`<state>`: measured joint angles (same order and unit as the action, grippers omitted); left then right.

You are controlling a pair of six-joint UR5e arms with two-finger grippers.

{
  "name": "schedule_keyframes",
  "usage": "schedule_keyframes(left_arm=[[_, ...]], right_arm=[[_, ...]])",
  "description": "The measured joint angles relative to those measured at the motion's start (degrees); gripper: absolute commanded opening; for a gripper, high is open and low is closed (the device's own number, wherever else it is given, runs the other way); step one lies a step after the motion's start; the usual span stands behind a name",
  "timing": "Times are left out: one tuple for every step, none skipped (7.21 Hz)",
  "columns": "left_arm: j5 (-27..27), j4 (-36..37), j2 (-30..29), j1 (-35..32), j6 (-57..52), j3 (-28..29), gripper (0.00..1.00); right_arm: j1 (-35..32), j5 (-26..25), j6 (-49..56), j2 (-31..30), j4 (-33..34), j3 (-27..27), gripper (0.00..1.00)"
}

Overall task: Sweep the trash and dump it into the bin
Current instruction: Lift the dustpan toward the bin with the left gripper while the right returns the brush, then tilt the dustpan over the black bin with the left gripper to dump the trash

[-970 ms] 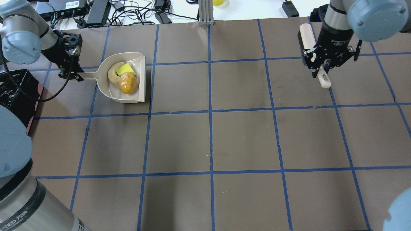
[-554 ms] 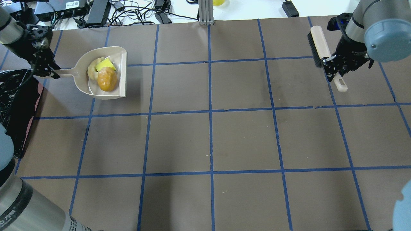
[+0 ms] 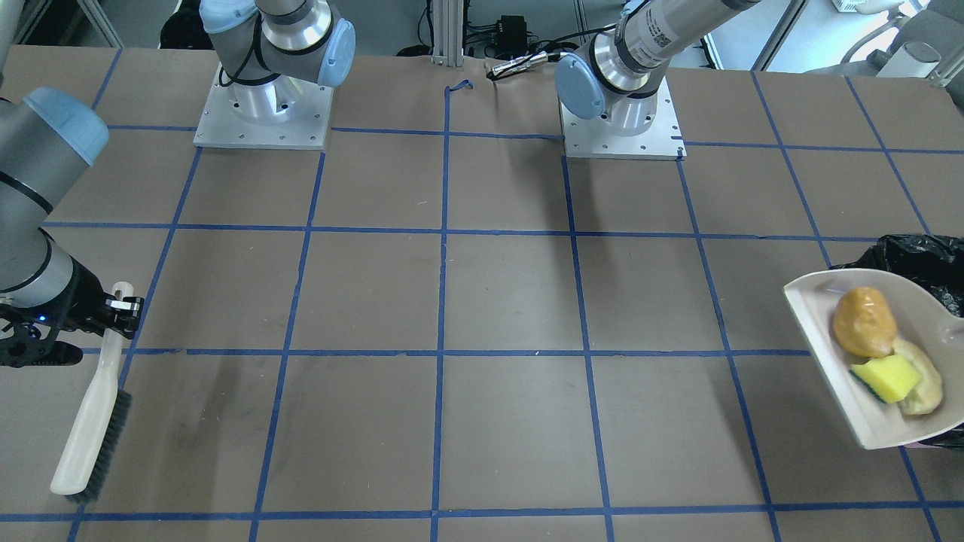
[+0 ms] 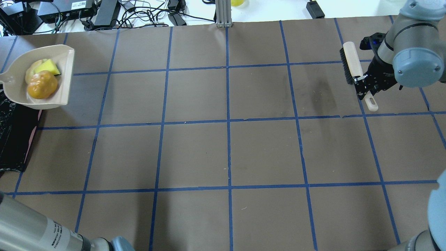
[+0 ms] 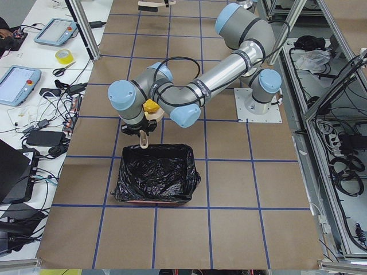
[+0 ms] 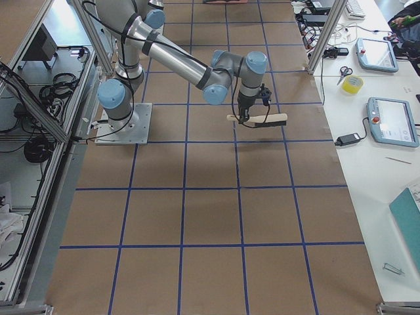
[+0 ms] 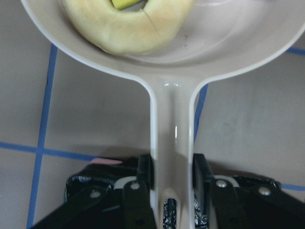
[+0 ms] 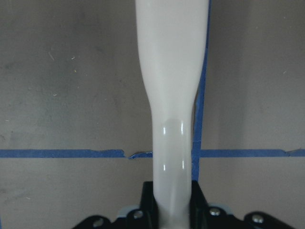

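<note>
My left gripper is shut on the handle of the beige dustpan. It holds the pan in the air by the far end of the bin, a pink container lined with a black bag. The golden-brown lump, the yellow-and-green sponge wedge and the pale crescent slice lie in the pan. The pan also shows in the front view, beside the bag. My right gripper is shut on the handle of a hand brush, far right.
The brown table has a blue tape grid. Cables and power boxes lie beyond its far edge. Both arm bases stand at the robot's side of the table.
My left arm has carried the loaded dustpan leftward to the table's left edge by the bin. My right arm has shifted the brush slightly right and toward the robot.
</note>
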<state>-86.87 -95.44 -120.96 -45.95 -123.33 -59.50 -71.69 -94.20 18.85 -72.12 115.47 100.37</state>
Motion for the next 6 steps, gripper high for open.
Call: schedule_keyframes(left_arm=[[-1.6,-0.3,-0.7,2.6,-2.7,2.2,0.00],[-3.3,-0.2,-1.6,4.9,-5.1,4.2,0.00],[-4.6,0.2,-2.8,7.2,-8.4,6.4,0.00],[-5.6,0.8,-4.2,9.3,-11.7,8.8,0.00],[-6.6,1.4,-5.9,11.0,-14.7,11.3,0.00],[-7.7,2.8,-7.8,12.0,-18.0,13.5,0.00]], right_arm=[[0.0,0.1,-1.1,0.5,-0.1,0.0,0.00],[0.1,0.2,-1.3,1.0,-0.2,-0.1,0.00],[0.1,0.2,-1.1,1.6,-0.4,-0.1,0.00],[0.1,0.3,-0.9,2.1,-0.6,-0.1,0.00],[0.1,0.3,-0.6,2.4,-0.8,-0.1,0.00],[0.1,0.2,0.0,2.8,-0.8,-0.1,0.00]])
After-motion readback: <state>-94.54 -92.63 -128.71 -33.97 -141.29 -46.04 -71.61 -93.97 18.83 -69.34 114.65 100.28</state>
